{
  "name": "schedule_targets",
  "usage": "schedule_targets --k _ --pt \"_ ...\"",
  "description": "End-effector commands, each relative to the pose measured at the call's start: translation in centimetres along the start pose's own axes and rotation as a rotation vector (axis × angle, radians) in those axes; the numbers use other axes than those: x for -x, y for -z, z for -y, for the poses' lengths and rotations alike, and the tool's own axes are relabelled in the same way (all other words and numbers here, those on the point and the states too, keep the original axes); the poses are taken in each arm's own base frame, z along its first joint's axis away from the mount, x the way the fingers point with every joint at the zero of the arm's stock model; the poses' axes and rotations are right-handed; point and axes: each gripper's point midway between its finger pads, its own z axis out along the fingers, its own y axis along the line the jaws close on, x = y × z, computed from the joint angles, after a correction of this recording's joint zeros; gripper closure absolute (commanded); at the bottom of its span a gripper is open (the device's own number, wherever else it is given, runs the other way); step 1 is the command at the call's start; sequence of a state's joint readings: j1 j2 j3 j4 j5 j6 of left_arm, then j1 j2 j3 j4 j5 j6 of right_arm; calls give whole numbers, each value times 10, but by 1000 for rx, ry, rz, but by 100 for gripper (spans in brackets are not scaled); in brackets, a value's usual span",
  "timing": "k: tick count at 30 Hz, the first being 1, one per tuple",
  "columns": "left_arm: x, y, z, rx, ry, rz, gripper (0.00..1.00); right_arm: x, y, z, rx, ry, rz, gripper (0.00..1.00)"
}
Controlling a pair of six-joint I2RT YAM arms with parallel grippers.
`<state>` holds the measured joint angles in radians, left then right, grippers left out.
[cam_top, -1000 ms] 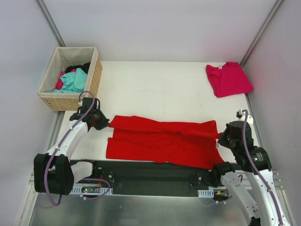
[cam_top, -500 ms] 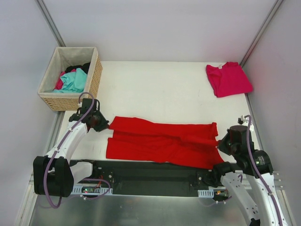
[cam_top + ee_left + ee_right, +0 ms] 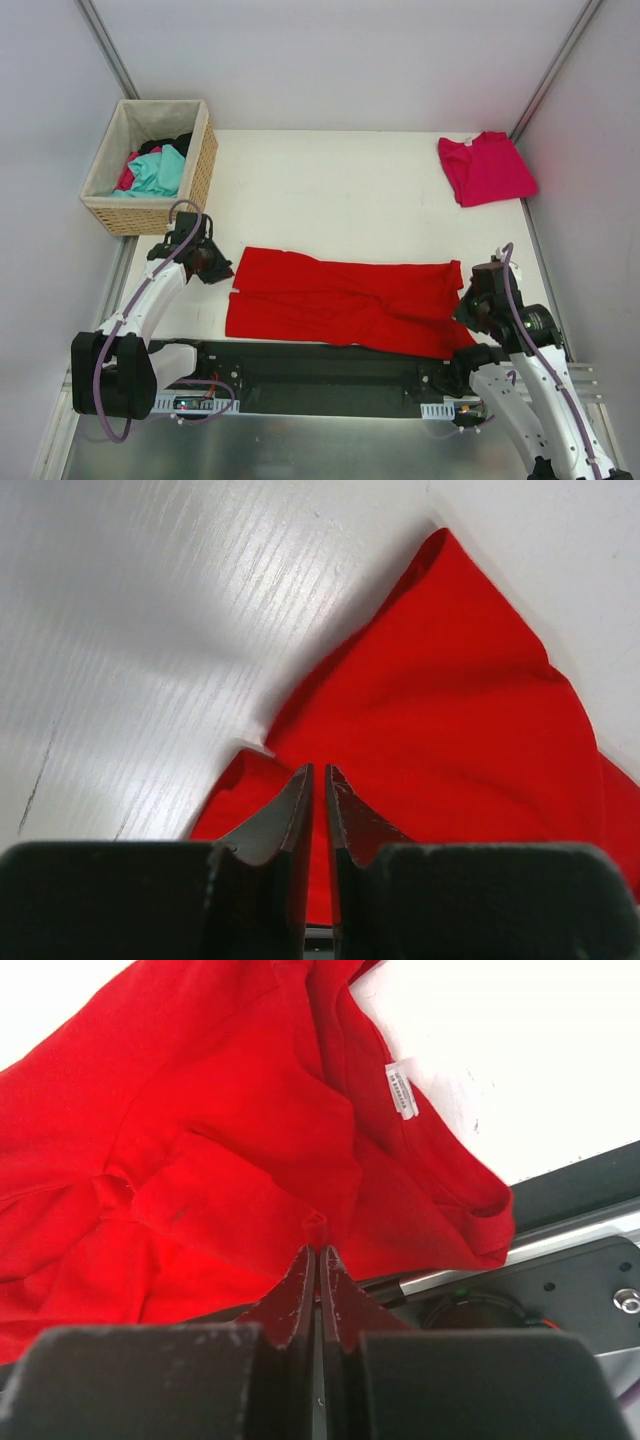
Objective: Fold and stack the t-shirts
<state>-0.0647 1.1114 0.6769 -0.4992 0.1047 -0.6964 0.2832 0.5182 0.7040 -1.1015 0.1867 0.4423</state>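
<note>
Your arms are easing down, leaving the red shirt [image 3: 340, 305] lying flat on the table [image 3: 330, 190]. Now your right gripper [image 3: 317, 1250] is pinching its right edge, while your left gripper [image 3: 318, 770], at its left end, is barely parting, grip unclear. The pink shirt [image 3: 487, 168] is lying folded well beyond; cross-folding and stacking are remaining.
</note>
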Motion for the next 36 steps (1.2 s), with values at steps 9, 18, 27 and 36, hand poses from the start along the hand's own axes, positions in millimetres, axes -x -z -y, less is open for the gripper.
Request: schedule_targets --k 9,18,27,36 --pt "-25 -3 -18 21 -11 -61 100 -3 -13 -8 -2 -11 -39 99" --pt "5 5 12 -22 -9 -20 49 52 -2 -33 18 34 106 15" --pt "39 3 76 -151 -18 -62 48 91 -46 -92 76 82 108 16" --pt "-7 -40 87 -123 -64 -203 51 68 -109 -103 18 104 -21 18"
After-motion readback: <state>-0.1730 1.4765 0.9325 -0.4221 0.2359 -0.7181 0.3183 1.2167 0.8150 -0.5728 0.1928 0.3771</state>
